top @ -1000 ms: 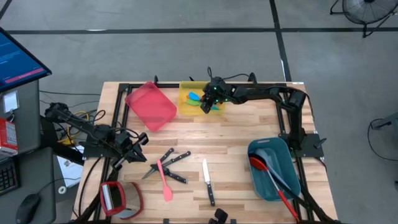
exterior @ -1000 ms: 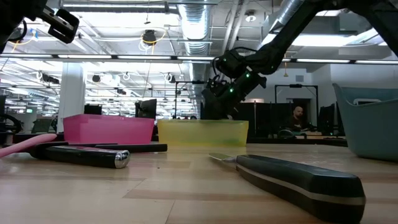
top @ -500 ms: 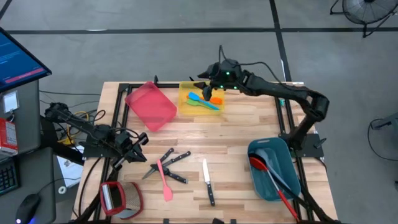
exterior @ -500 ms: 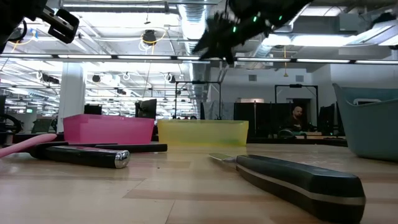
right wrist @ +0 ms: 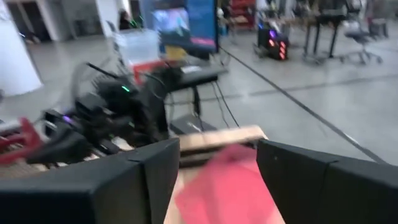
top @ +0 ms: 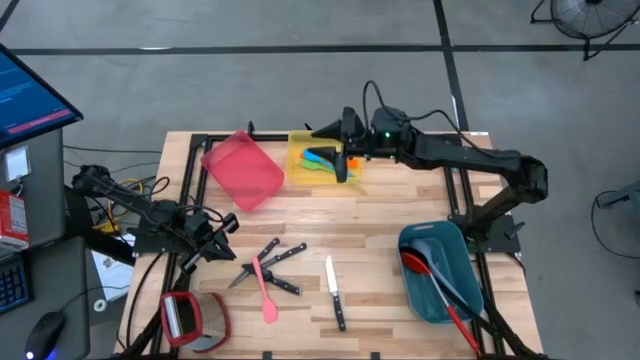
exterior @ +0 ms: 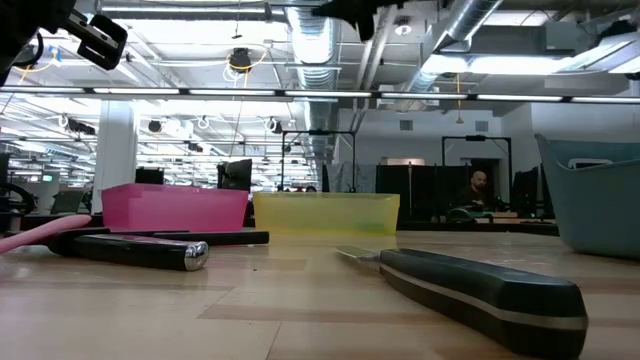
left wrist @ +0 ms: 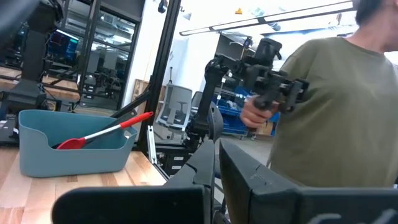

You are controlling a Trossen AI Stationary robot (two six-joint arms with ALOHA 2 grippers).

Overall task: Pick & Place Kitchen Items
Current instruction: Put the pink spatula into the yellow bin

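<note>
The kitchen items lie in three places. Blue, green and orange spatulas (top: 318,158) are in the yellow bin (top: 300,140). Black-handled knives (top: 270,262) (top: 335,296) and a pink spatula (top: 265,293) lie on the wooden table near its front. A red spoon (top: 432,283) and grey spoons rest in the teal bin (top: 412,240). My right gripper (top: 328,143) hangs high above the yellow bin, open and empty (right wrist: 217,155). My left gripper (top: 228,228) waits shut over the table's left side (left wrist: 216,163).
A pink bin (top: 242,170) lies tilted left of the yellow bin. A red-and-grey device (top: 192,318) sits at the near left corner. A person in an olive shirt (left wrist: 323,118) stands beyond the table's front edge. Bare wood lies in the table's middle (top: 370,215).
My right gripper has risen from inside the yellow bin to high above it and tipped from pointing down to nearly level. An orange spatula now shows in the bin where the gripper was.
</note>
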